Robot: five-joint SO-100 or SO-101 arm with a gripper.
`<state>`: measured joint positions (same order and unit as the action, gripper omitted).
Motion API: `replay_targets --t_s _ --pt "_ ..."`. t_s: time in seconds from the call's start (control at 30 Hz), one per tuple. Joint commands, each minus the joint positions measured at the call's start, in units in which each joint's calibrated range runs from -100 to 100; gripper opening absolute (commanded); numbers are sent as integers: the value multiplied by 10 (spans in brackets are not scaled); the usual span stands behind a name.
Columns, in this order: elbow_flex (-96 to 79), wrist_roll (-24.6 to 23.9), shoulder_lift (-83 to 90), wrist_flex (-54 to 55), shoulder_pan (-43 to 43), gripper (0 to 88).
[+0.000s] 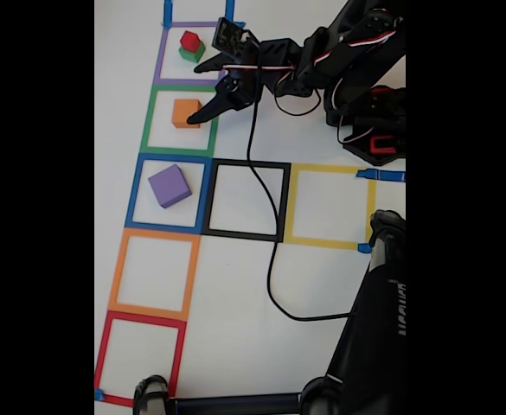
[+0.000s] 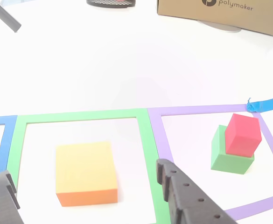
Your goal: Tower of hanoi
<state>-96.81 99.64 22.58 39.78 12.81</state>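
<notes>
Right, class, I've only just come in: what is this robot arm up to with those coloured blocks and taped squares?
The arm's gripper hangs open over the orange block in the green square, its fingers on either side of it, not yet closed. The red block sits stacked on the green block in the lilac square. The purple block lies alone in the blue square.

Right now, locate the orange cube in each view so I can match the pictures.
Fixed view: the orange cube sits in the green square, upper left, with the gripper open over its right side.
Other view: the orange cube is lower left, inside the green square, between the fingertips.
Shared landmark: the red cube stacked on the green cube in the neighbouring purple square.
</notes>
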Motion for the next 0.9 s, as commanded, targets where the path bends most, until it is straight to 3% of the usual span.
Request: replay_targets --t_s 0.0,0.23,0.87 --pt "22 4 -86 87 -6 379" --pt "79 4 -224 186 -12 379" --pt "150 4 -387 285 -36 382"
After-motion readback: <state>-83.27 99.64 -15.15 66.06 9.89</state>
